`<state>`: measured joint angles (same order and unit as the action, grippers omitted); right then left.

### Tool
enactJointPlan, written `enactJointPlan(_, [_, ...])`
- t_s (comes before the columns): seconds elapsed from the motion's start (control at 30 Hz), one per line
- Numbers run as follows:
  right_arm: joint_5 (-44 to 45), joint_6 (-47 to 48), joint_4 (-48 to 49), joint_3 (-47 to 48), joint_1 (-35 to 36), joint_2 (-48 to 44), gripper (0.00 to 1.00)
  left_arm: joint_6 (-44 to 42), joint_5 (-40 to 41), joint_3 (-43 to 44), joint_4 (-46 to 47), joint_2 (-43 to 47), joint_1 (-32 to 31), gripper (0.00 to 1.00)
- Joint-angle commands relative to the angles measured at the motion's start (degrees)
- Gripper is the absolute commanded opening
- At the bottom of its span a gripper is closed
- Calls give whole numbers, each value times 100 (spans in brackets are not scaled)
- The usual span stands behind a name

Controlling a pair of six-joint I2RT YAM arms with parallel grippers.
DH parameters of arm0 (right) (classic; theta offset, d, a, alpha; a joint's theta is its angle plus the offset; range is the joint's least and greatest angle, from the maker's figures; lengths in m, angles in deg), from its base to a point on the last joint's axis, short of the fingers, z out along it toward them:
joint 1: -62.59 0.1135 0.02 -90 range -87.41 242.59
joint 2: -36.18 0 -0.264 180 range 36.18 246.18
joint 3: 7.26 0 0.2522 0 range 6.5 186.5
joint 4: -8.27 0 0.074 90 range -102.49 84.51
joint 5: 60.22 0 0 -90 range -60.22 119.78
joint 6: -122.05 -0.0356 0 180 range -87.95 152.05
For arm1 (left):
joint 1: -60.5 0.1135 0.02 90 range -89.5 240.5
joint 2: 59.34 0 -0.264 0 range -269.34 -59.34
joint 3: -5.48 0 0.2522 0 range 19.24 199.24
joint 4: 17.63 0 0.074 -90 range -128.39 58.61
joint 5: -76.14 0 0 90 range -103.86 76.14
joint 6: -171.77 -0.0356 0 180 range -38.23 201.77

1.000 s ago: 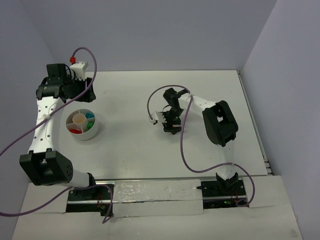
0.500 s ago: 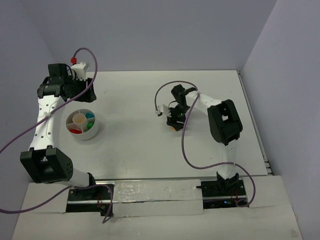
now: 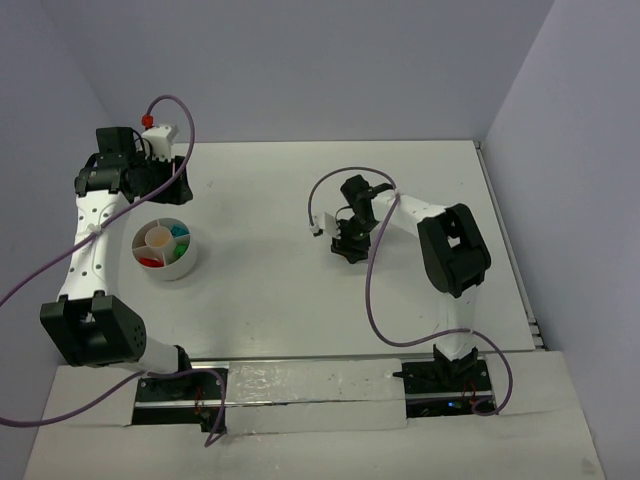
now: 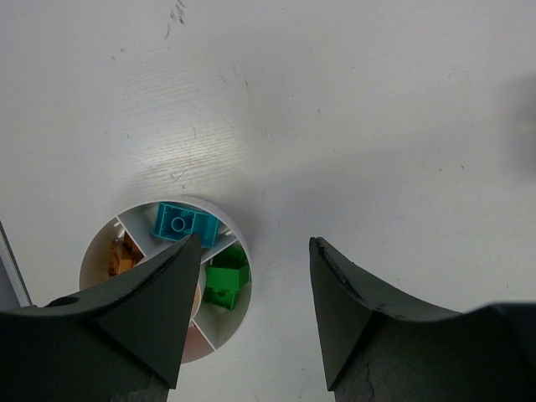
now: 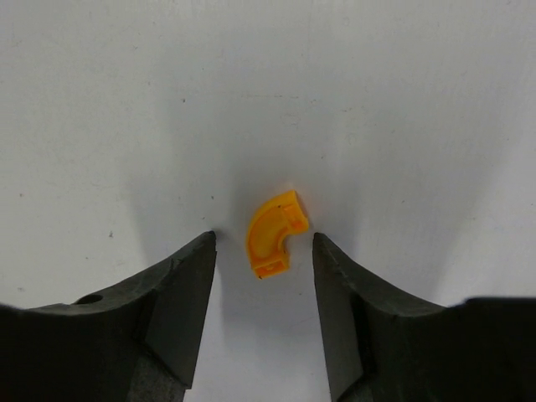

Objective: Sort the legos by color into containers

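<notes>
Your right gripper (image 5: 263, 240): jaws part-open astride one curved orange lego (image 5: 275, 236) on the table (image 5: 402, 100), neither touching it (left gripper (image 4: 253, 244), open and empty, hangs near the divided bowl (image 4: 89, 260)).

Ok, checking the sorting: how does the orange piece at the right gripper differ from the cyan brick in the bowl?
The orange piece is curved; the cyan brick is rectangular with a round stud. The orange piece lies on the table between the right gripper's open jaws, untouched; the cyan brick sits in a bowl compartment. Both are tiny legos.
</notes>
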<state>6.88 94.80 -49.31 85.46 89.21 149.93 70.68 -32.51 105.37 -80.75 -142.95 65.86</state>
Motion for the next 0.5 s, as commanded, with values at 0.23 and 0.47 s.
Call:
enactJointPlan(0.23, [95, -275, 366, -342, 89, -168, 31, 91, -30, 197, 135, 62, 17, 64])
enactJointPlan(0.47, [-185, -241, 194, -222, 80, -407, 4, 602, -517, 76, 291, 94, 8, 67])
